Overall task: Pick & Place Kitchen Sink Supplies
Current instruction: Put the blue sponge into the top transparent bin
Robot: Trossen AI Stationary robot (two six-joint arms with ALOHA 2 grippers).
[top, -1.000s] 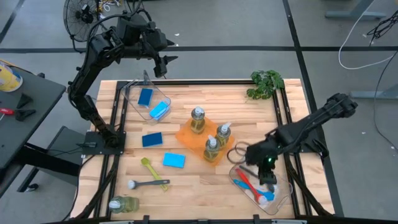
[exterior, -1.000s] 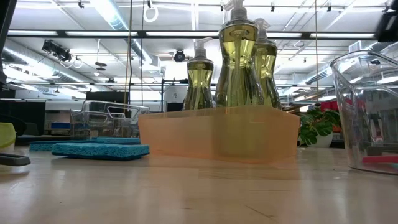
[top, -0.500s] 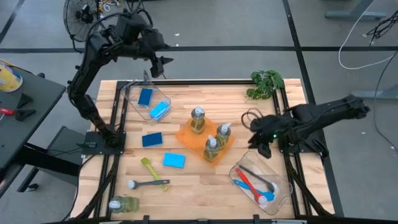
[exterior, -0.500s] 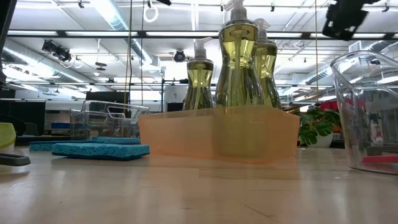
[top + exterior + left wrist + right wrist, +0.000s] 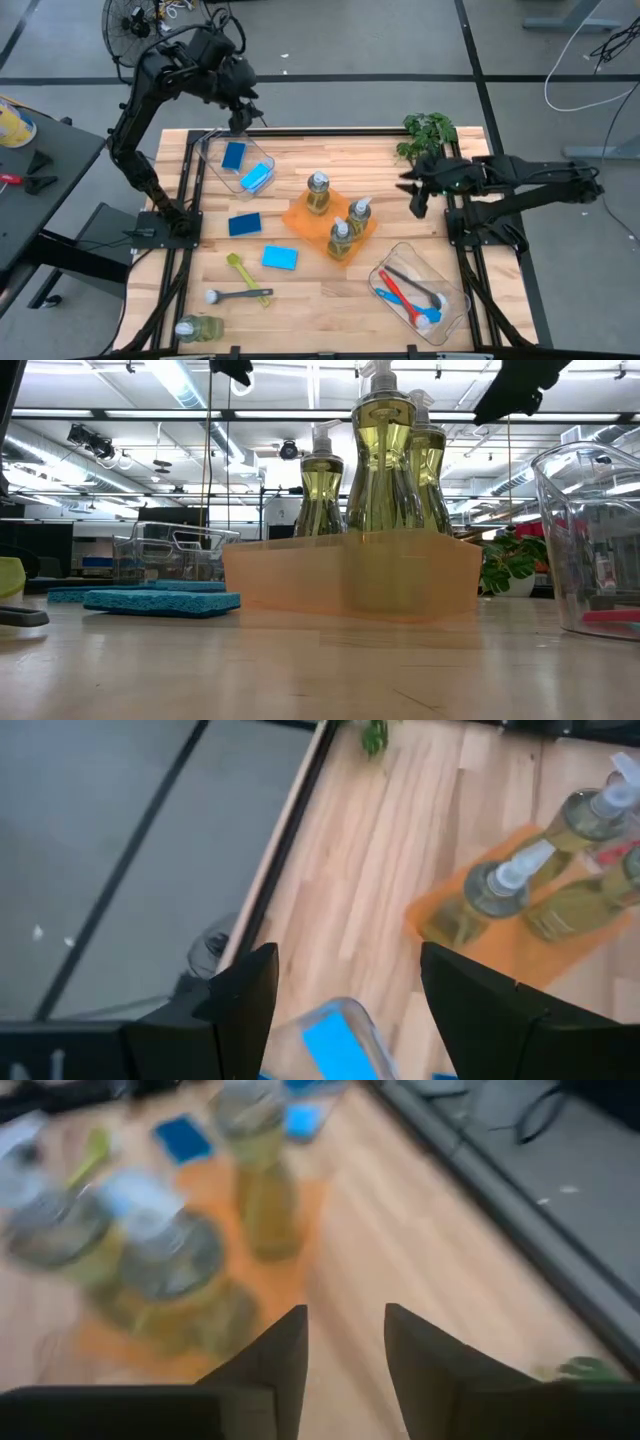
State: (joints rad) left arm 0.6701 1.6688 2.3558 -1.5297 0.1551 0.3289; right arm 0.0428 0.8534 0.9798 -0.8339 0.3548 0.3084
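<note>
Soap bottles, clear plastic, stand in a translucent orange tray; right claw at 3 o'clock, parted, empty; left claw wide, empty.

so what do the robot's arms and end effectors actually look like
Both arms are dark, near-black, jointed links with bulky rounded housings at the joints. The left end effector and the right end effector each end in two flat, dark, blade-like fingers. Thin dark cables loop beside the right arm, and a small green light shows near its wrist.

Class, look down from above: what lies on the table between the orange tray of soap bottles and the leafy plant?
Nothing: in the high view the wood between the orange tray and the leafy plant is bare.
</note>
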